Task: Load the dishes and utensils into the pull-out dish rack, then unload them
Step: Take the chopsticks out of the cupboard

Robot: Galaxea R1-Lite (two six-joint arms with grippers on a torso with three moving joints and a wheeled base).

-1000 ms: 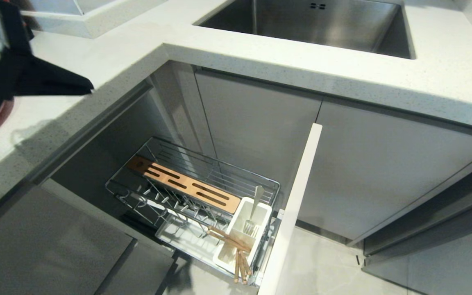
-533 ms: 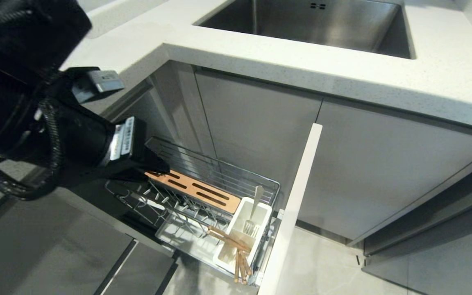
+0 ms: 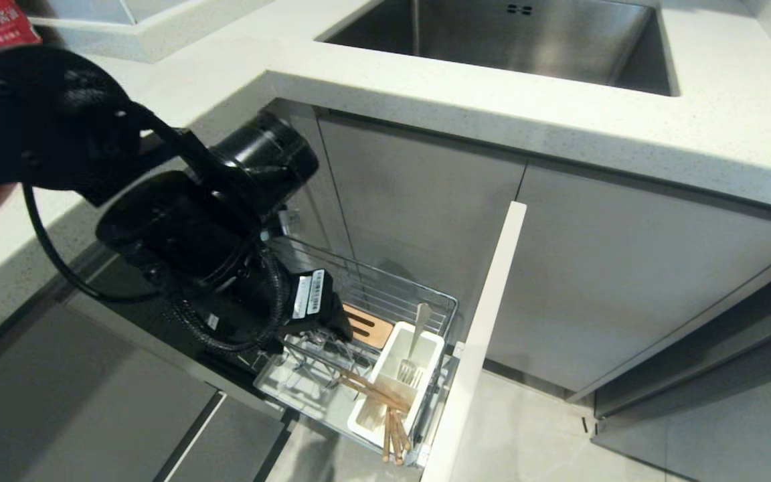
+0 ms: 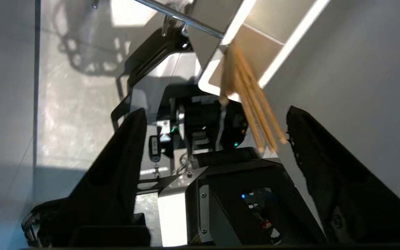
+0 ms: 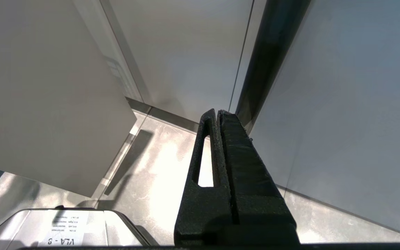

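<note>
The left gripper (image 4: 214,128) is hanging over the dish rack (image 3: 385,294), jaws apart and empty, beside the chopsticks (image 3: 375,395) leaning out of the white utensil box (image 3: 425,345). These are probably its target, though the arm is hiding much of the rack. Approach along the sticks and close near their middle, keeping clear of the fork (image 3: 415,341). Half a second ago the gripper was above the wooden strip (image 3: 365,325); it is now lower and nearer the box. The right gripper (image 5: 219,118) is parked, fingers together.

The pull-out dish rack (image 3: 425,301) carries a white utensil box (image 3: 395,385) holding chopsticks (image 3: 385,408) and a fork (image 3: 415,341).
</note>
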